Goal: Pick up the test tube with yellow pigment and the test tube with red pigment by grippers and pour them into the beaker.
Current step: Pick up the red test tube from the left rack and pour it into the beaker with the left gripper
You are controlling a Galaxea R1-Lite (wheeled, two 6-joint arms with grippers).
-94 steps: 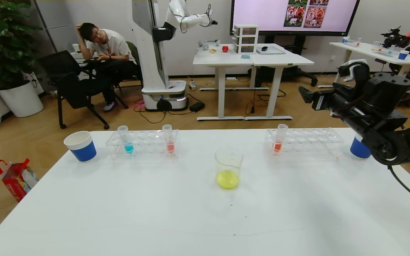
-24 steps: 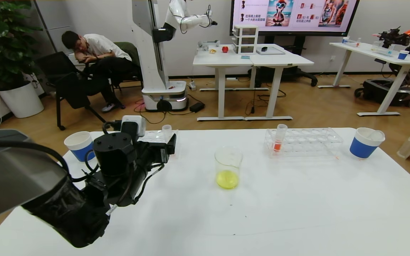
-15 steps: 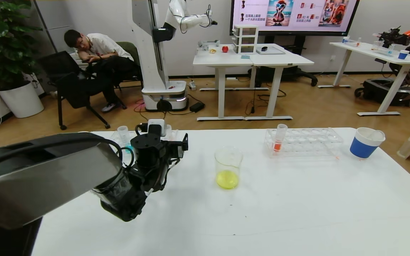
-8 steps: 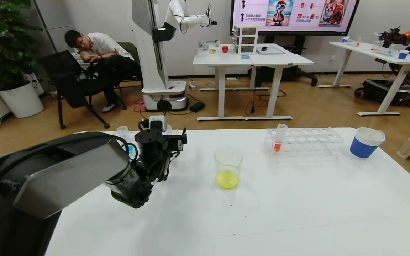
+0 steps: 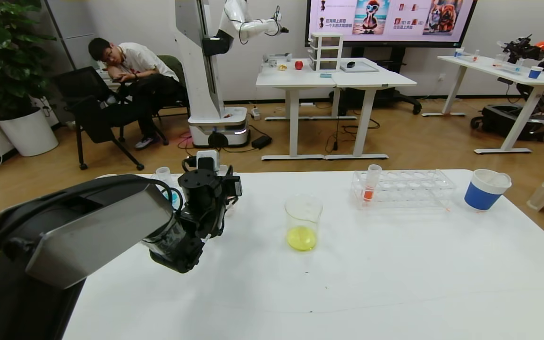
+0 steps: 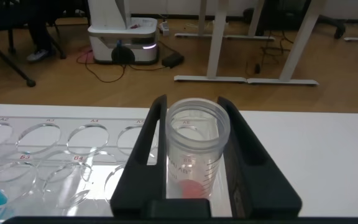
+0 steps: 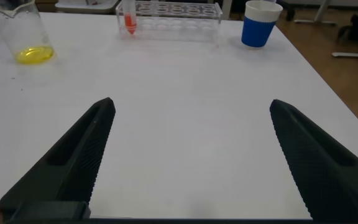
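**Left claw just clamped the red tube in the left rack**

Half a second back my left claw [image 6: 192, 155] was spread wide at the left clear plastic rack [image 6: 55, 146]; now its fingers have closed in on the slim clear tube with red-orange liquid at its bottom [image 6: 194, 158]. The tube sits upright in its rack hole, a black finger tight on each side.

To do this well, I'd say lift straight up until the rounded bottom clears the rack, keep it vertical while carrying, and only tip once the mouth is over the squat clear beaker with yellow liquid in it [image 5: 303, 222], which stands mid-desk, well apart from me. Slick plastic could slip, so no jerky moves.

The left wrist view is the only one showing the grip; from the head view my own arm [image 5: 111, 226] hides most of that tube. The head view does give the whole layout: a second red tube [image 5: 371, 185] in the right rack [image 5: 409, 191] and the blue-and-white paper cup [image 5: 485, 190] beyond it.

My right claw [image 7: 191, 155] hangs wide open and empty low over the white desk [image 7: 185, 87].
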